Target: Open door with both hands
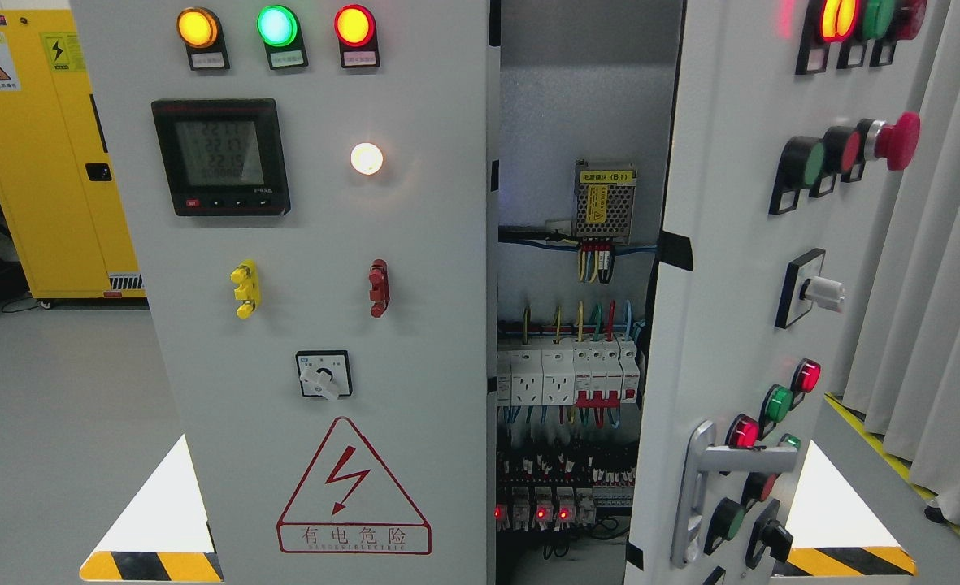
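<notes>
A grey electrical cabinet fills the head view. Its left door (317,268) faces me and looks shut; it carries four lit lamps, a meter and a red lightning warning triangle. The right door (731,244) is swung open toward me at an angle, with buttons, lamps and a red mushroom button on its face. A silver lever handle (719,463) sits low on that door, its lever pointing right. Between the doors the inside (585,341) shows wiring, breakers and a small power supply. Neither of my hands nor arms appears anywhere.
A yellow safety cabinet (49,162) stands at the back left on the grey floor (57,422). Grey curtains (935,284) hang at the right. Yellow-black floor tape (886,447) runs beside them. White triangular feet with hazard stripes (158,528) stick out at the cabinet's base.
</notes>
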Motion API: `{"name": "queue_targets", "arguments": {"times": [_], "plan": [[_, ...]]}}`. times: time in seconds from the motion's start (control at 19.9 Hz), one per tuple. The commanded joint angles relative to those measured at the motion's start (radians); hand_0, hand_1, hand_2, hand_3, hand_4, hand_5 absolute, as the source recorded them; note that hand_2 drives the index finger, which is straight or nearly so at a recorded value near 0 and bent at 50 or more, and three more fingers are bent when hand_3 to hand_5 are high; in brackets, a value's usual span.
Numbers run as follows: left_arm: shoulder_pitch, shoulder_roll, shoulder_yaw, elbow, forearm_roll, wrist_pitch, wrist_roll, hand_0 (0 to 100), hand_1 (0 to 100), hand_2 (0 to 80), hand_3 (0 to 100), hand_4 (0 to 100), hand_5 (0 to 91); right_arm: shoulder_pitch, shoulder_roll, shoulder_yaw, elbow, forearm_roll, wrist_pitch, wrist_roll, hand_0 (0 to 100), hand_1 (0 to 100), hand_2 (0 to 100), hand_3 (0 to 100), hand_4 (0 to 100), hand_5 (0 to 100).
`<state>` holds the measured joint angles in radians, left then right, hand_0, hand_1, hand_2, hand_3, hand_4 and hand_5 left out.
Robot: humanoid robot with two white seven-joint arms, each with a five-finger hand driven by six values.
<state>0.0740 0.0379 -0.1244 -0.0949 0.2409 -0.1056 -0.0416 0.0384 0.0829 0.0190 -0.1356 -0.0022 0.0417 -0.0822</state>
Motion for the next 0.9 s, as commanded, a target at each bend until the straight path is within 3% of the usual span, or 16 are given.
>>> {"name": "queue_targets", "arguments": {"times": [0.0,0.4,0.55,0.65,0.7,0.8,0.85], "plan": [[0.001,0.002,0.0,0.0,0.0,0.0,0.0,12,56,0.0,0,0,0.0,0.0,-0.002,-0.031,-0.004,-0.01,-0.005,0.012,0,50,4,0,0,0],[0.01,0.023,0.003,-0.035,0.011,-0.003,0.0,12,56,0.0,0,0,0.0,0.0,-0.002,-0.033,-0.004,-0.013,-0.006,0.013,0,50,4,0,0,0],[0.065,0.059,0.005,-0.206,0.017,-0.003,-0.017,12,56,0.0,0,0,0.0,0.0,-0.002,-0.034,-0.004,-0.018,-0.006,0.013,0,50,4,0,0,0],[0.11,0.095,0.023,-0.351,0.059,-0.003,-0.101,12,56,0.0,0,0,0.0,0.0,-0.002,-0.034,-0.004,-0.018,-0.006,0.013,0,50,4,0,0,0],[0.116,0.108,0.05,-0.392,0.09,-0.003,-0.168,12,56,0.0,0,0,0.0,0.0,-0.002,-0.034,-0.004,-0.018,-0.006,0.013,0,50,4,0,0,0],[0.118,0.129,0.106,-0.433,0.13,-0.005,-0.355,12,56,0.0,0,0,0.0,0.0,0.0,-0.034,-0.004,-0.019,-0.006,0.013,0,50,4,0,0,0],[0.116,0.146,0.117,-0.451,0.132,-0.005,-0.477,12,56,0.0,0,0,0.0,0.0,0.0,-0.034,-0.002,-0.019,-0.006,0.013,0,50,4,0,0,0]]}}
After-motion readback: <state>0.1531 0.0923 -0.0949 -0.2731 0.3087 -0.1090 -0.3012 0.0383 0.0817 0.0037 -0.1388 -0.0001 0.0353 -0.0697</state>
